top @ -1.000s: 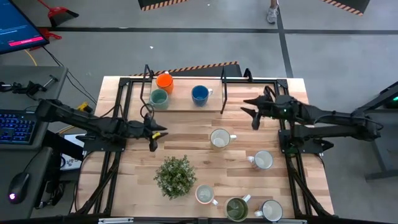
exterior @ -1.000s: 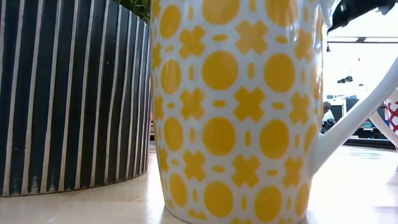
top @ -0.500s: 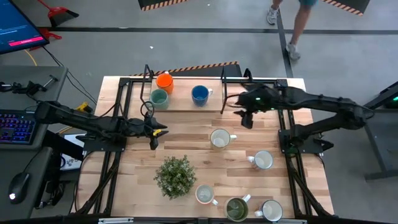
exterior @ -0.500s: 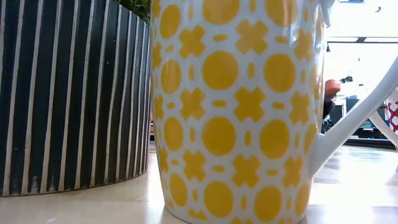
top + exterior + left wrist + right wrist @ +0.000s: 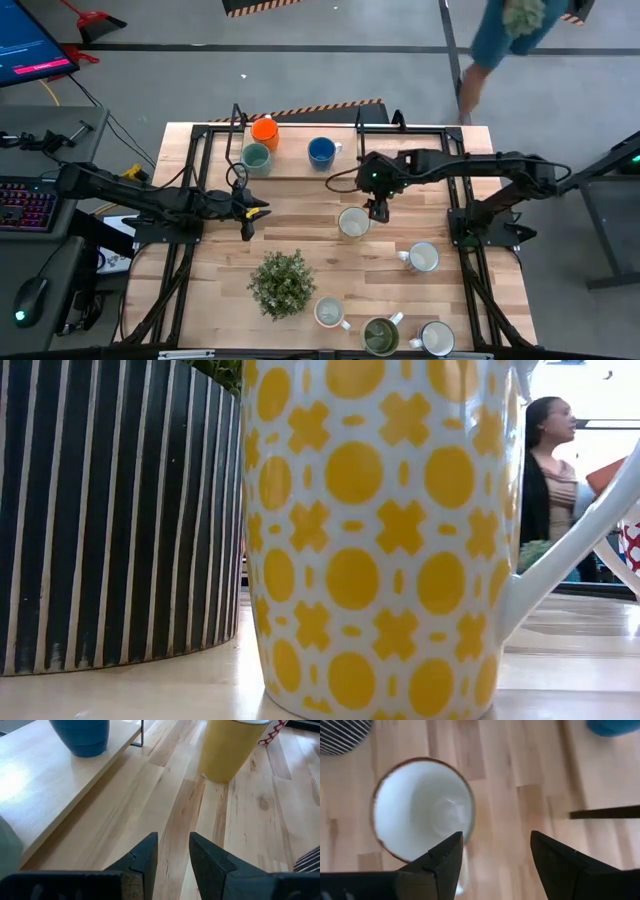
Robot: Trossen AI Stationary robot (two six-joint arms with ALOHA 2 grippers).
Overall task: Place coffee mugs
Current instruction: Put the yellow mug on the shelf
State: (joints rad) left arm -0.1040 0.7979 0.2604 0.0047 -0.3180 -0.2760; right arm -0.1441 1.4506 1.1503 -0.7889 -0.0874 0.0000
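From above, the right gripper [image 5: 375, 207] hangs with fingers apart just beside the rim of a white mug [image 5: 352, 223] at mid-table, handle toward the right arm, while the left gripper [image 5: 247, 214], fingers slightly apart and empty, waits well apart. At table height a yellow-patterned mug [image 5: 385, 530] fills the frame; no writing reads. The right wrist view shows the white mug [image 5: 422, 808] open-mouthed below, its rim at the left finger.

I see table [image 5: 300, 225]: pale wood planks, visible grain, knots, smooth satin sheen. Shelf [image 5: 45, 780]: same light wood, matt. Dotted mug [image 5: 385, 530]: glossy glazed ceramic, yellow print. Blue mug [image 5: 80, 735]: glossy glaze. White mug [image 5: 422, 807]: smooth shiny interior, brown rim. Plant pot [image 5: 115, 510]: ribbed, striped, dull finish. Right gripper [image 5: 492, 852] fingers: matt black plastic. Frame [image 5: 205, 160]: black metal.
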